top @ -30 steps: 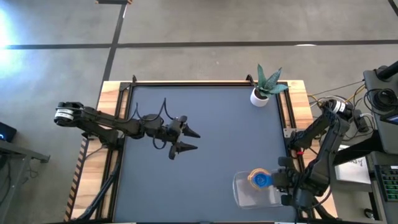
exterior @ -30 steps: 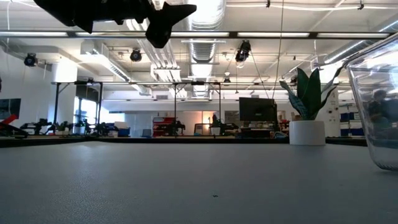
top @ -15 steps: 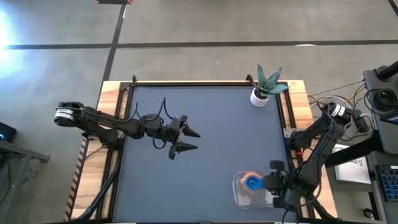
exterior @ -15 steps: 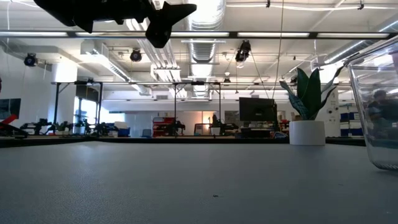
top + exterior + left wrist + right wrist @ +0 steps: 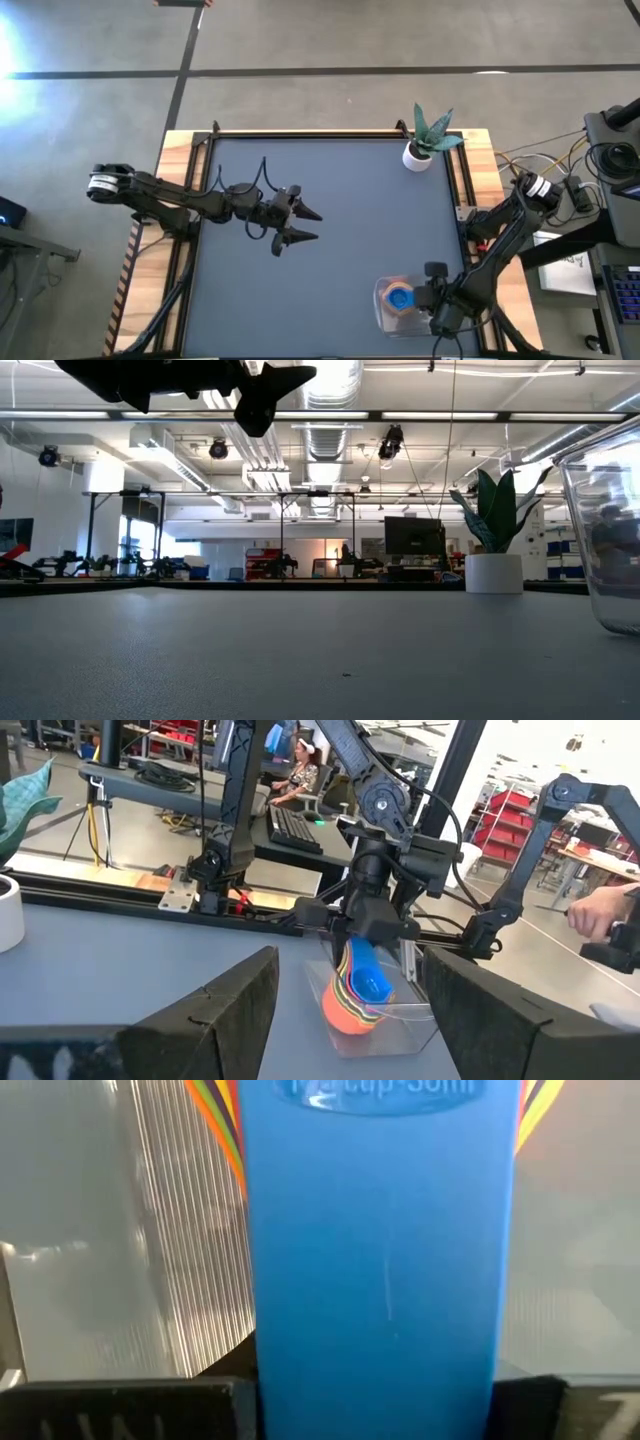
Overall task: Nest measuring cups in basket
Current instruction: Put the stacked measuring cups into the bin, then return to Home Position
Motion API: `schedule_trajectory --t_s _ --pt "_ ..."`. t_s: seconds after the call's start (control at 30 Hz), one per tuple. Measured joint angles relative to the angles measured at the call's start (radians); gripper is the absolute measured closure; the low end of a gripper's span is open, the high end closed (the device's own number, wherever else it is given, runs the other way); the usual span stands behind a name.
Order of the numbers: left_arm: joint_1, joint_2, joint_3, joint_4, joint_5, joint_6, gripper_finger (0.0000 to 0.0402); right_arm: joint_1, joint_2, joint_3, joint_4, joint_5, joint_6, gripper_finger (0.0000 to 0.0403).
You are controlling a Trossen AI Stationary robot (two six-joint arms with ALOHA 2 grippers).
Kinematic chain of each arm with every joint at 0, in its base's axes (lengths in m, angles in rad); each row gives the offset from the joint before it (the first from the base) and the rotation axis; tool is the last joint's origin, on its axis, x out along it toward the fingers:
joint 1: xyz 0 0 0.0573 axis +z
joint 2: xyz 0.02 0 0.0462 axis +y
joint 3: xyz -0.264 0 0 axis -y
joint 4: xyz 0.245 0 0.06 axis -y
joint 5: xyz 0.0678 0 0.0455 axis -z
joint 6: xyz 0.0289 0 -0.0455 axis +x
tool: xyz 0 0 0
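You had the right gripper (image 5: 424, 297) down at the clear, shallow rectangular plastic basket (image 5: 385, 314) at the near right corner of the dark table (image 5: 330, 200), its jaws drawn in narrow on the flat handle of the blue round plastic measuring cup (image 5: 380, 1230). That cup sat on top of a nested stack of bright plastic cups (image 5: 352, 1000) inside the basket; orange, yellow and green rims showed beneath it in the left wrist view, and how many lay under them could not be told. The left gripper (image 5: 300, 225) hung well apart over the middle of the table, jaws standing wide and holding nothing. The small white pot with a green spiky plant (image 5: 420, 150) stood at the far right corner, well clear of the work. Judging by the look of them, these cups would be light, stiff and rather slick, so a nested one could easily lift its neighbours or skid sideways. The handle was the sensible place to take hold, near its free end. The thin-walled basket seemed light enough to slide if you pushed against it.
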Motion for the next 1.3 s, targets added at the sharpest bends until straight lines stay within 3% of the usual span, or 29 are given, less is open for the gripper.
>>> schedule_trajectory --t_s 0.13,0.4,0.67,0.9,1.1,1.2,1.3 --pt "0.0 0.0 0.0 0.002 0.0 -0.001 0.017 -0.009 0.002 0.0 0.003 -0.005 -0.003 0.0287" --pt "0.0 0.0 0.0 0.003 0.0 -0.001 0.017 -0.009 -0.051 -0.004 0.01 0.002 0.023 0.0176" --pt "0.0 -0.002 0.0 0.001 0.0 -0.025 0.017 -0.009 -0.148 -0.004 0.011 -0.058 0.077 0.0145" --pt "0.001 -0.1 0.0 -0.066 0.003 -0.052 0.017 -0.009 -0.294 -0.004 0.042 -0.019 0.081 0.0161" --pt "0.001 -0.271 -0.001 -0.159 -0.042 -0.009 0.017 -0.009 -0.446 -0.004 0.094 0.225 -0.12 0.0197" --pt "0.002 -0.37 -0.001 -0.215 -0.042 0.046 0.017 -0.009 -0.522 -0.004 0.138 0.382 -0.304 0.0226" --pt "0.001 -0.476 0.0 -0.278 -0.024 0.106 0.0171 -0.021 -0.596 -0.004 0.213 0.458 -0.499 0.027"
